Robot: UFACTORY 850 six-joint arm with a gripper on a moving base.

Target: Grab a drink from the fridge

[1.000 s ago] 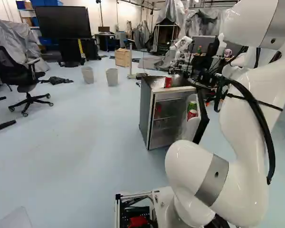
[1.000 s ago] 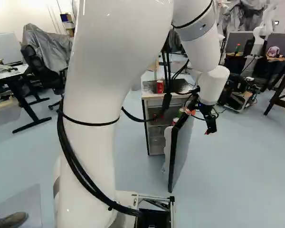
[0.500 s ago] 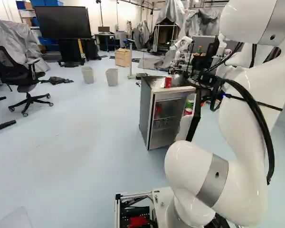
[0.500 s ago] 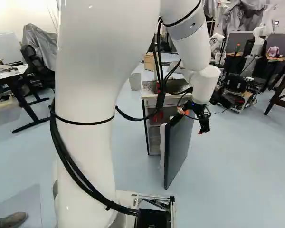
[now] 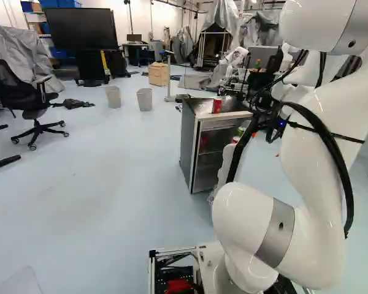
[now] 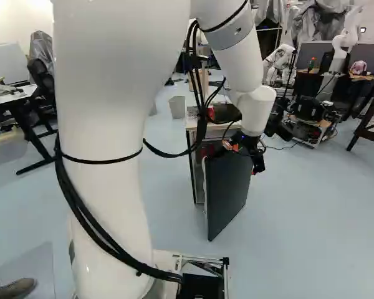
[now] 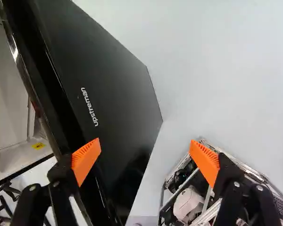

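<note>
One pincer (image 6: pixel 255 169), black, two-fingered, orange ribbed pads (image 7: pixel 205 161); released, fingers spread wide, nothing gripped. One fridge (image 5: pixel 189 144), grey-sided, pale-fronted, silver-edged; to the left of the pincer in the right base view, beyond the open door. One door (image 6: pixel 227 190), dark, flat, smooth outside, a line of pale lettering; alongside and ahead of the pincer, near one finger, contact impossible to confirm. Inner face of same, in the left base view: pale lining (image 5: pixel 226 165), on the fridge side of the door, away from the pincer. Drinks, in the door, behind its dark edge from the pincer: one green can (image 5: pixel 241 131), only the upper part visible; one lower red can (image 5: pixel 235 139), likewise part hidden, just below the green. One further red can (image 5: pixel 217 105), upright, bright, plain cylinder, print too small to tell; on the fridge top, left of and higher than the pincer in the left base view. One yellow label (image 7: pixel 38 146), inside the fridge, past the door from the pincer. One frame of the moving base (image 7: pixel 180 189), metal-edged; below the pincer, toward the finger farther from the door.
</note>
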